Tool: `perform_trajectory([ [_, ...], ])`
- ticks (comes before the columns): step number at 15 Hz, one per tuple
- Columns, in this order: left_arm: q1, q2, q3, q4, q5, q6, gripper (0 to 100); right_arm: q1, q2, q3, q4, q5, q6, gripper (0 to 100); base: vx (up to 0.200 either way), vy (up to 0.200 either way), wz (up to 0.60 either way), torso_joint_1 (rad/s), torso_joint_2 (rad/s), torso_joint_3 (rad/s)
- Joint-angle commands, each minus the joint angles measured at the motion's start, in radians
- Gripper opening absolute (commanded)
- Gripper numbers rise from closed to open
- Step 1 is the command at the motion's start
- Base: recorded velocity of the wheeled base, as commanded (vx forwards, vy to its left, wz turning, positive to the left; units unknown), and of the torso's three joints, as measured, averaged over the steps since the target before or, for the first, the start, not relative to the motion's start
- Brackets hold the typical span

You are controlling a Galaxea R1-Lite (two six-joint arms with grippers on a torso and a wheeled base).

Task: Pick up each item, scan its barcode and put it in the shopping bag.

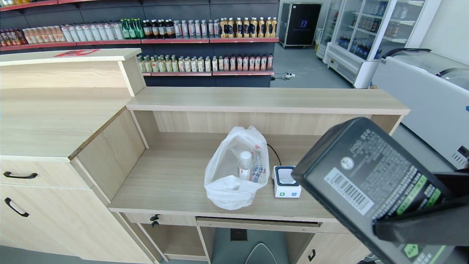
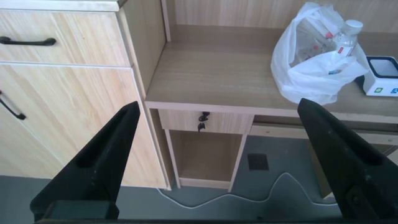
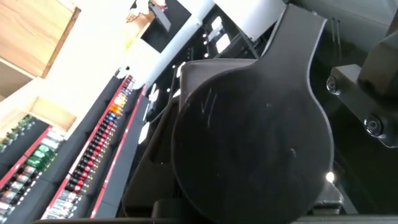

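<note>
A black container [image 1: 366, 179] with a white barcode label is held up close in the head view, to the right above the desk, with my right gripper [image 1: 417, 209] shut on its lower part. Its dark rounded end [image 3: 249, 137] shows in the right wrist view. A white shopping bag [image 1: 234, 172] stands on the desk [image 1: 165, 183] with a clear capped bottle [image 1: 244, 165] inside. Just right of the bag sits a small white barcode scanner [image 1: 287, 181]. My left gripper [image 2: 217, 162] hangs open and empty, low and left of the desk, whose bag [image 2: 317, 56] and scanner [image 2: 380, 74] lie beyond it.
A raised counter ledge [image 1: 267, 99] runs behind the desk recess, with a taller counter [image 1: 58, 110] on the left. Drawers with black handles [image 1: 20, 176] are at the lower left. Shelves of bottles [image 1: 205, 29] and fridges [image 1: 366, 36] stand behind.
</note>
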Motion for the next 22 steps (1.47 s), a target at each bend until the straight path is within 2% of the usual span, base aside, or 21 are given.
perform_trajectory([
  [1, 0.000, 0.000, 0.000, 0.000, 0.001, 0.000, 100, 0.003, 0.027, 0.000, -0.001, 0.000, -0.002, 0, 0.000, 0.000, 0.00, 0.000, 0.00, 0.000],
  [5, 0.000, 0.000, 0.000, 0.000, 0.001, 0.000, 100, -0.003, 0.019, -0.006, 0.003, -0.001, -0.002, 0, 0.000, 0.000, 0.00, 0.000, 0.00, 0.000],
  [6, 0.000, 0.000, 0.000, 0.000, 0.001, 0.000, 100, -0.029, -0.022, -0.038, 0.011, -0.021, 0.010, 0, 0.000, 0.000, 0.00, 0.000, 0.00, 0.000],
  [8, 0.000, 0.000, 0.000, 0.000, 0.001, 0.000, 100, -0.175, -0.087, -0.071, 0.077, -0.107, 0.147, 0, 0.000, 0.000, 0.00, 0.000, 0.00, 0.000],
  [9, 0.000, 0.000, 0.000, 0.000, 0.001, 0.000, 100, -0.276, -0.118, -0.071, 0.144, -0.170, 0.283, 0, 0.000, 0.000, 0.00, 0.000, 0.00, 0.000],
  [10, 0.000, 0.000, 0.000, 0.000, 0.001, 0.000, 100, -0.413, -0.162, -0.069, 0.249, -0.264, 0.564, 0, 0.000, 0.000, 0.00, 0.000, 0.00, 0.000],
  [11, 0.000, 0.000, 0.000, 0.000, 0.001, 0.000, 100, -0.482, -0.171, -0.067, 0.282, -0.271, 0.668, 0, 0.000, 0.000, 0.00, 0.000, 0.00, 0.000],
  [13, 0.000, 0.000, 0.000, 0.000, 0.001, 0.000, 100, -0.732, -0.174, -0.044, 0.405, -0.282, 0.935, 0, 0.000, 0.000, 0.00, 0.000, 0.00, 0.000],
  [14, 0.000, 0.000, 0.000, 0.000, 0.001, 0.000, 100, -0.871, -0.170, -0.038, 0.470, -0.319, 1.072, 0, 0.000, 0.000, 0.00, 0.000, 0.00, 0.000],
  [15, 0.000, 0.000, 0.000, 0.000, 0.001, 0.000, 100, -0.939, -0.170, -0.041, 0.513, -0.411, 1.239, 0, 0.000, 0.000, 0.00, 0.000, 0.00, 0.000],
  [16, 0.000, 0.000, 0.000, 0.000, 0.001, 0.000, 100, -0.965, -0.164, -0.066, 0.532, -0.589, 1.432, 0, 0.000, 0.000, 0.00, 0.000, 0.00, 0.000],
  [17, 0.000, 0.000, 0.000, 0.000, 0.001, 0.000, 100, -0.963, -0.159, -0.071, 0.543, -0.686, 1.556, 0, 0.000, 0.000, 0.00, 0.000, 0.00, 0.000],
  [18, 0.000, 0.000, 0.000, 0.000, 0.001, 0.000, 100, -0.917, -0.124, -0.072, 0.603, -0.831, 1.937, 0, 0.000, 0.000, 0.00, 0.000, 0.00, 0.000],
  [19, 0.000, 0.000, 0.000, 0.000, 0.001, 0.000, 100, -0.884, -0.093, -0.072, 0.648, -0.834, 2.066, 0, 0.000, 0.000, 0.00, 0.000, 0.00, 0.000],
  [22, 0.000, 0.000, 0.000, 0.000, 0.001, 0.000, 100, -0.878, -0.025, -0.069, 0.661, -0.836, 2.234, 0, 0.000, 0.000, 0.00, 0.000, 0.00, 0.000],
])
